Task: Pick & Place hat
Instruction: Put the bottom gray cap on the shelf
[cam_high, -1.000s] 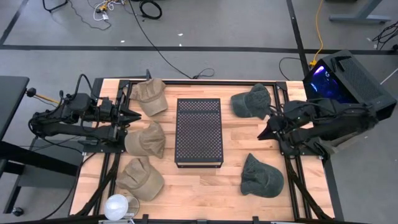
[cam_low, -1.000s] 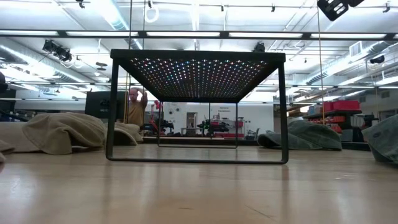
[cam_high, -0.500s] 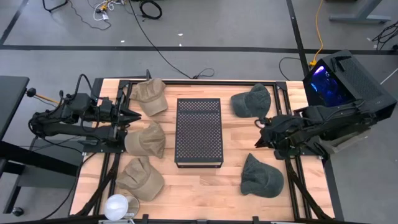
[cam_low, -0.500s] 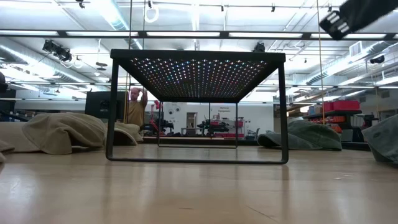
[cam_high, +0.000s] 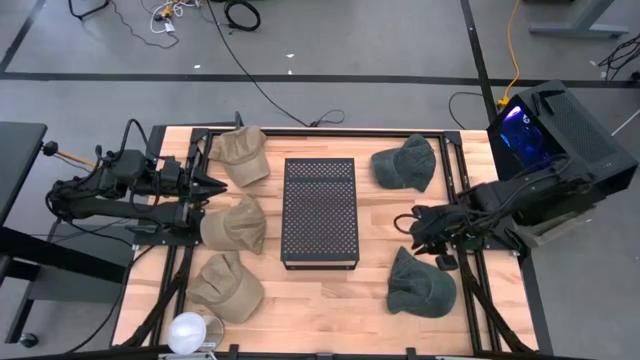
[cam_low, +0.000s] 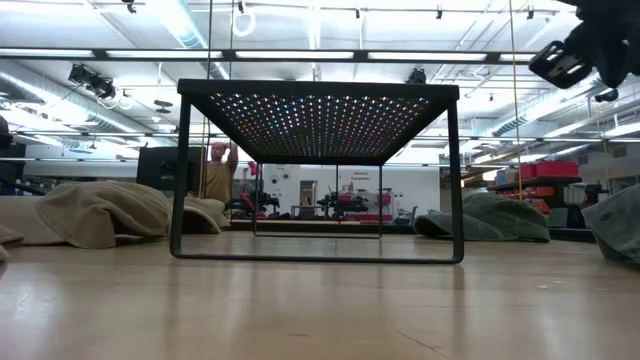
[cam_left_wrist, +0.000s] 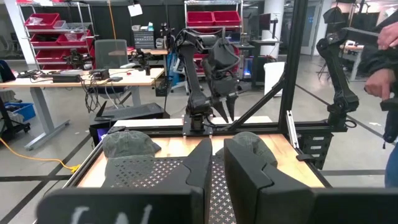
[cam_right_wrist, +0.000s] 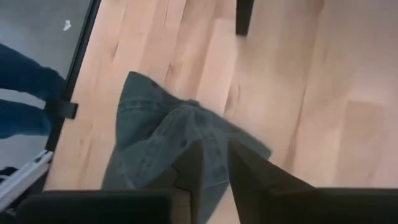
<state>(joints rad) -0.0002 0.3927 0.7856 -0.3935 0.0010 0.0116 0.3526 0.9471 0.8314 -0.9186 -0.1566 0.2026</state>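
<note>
My right claw (cam_high: 416, 228), fingers nearly closed and empty, hangs at the green hat's (cam_high: 420, 284) twelve o'clock; descending like this, I risk pinching nothing.

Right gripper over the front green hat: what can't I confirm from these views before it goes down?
- Height of the right gripper above the green hat: high view looks straight down; the low view's edge cuts the arm off.
- Hat's near part: right wrist view, behind the fingers.
- Hat's full shape: low view, cropped at the edge.
</note>
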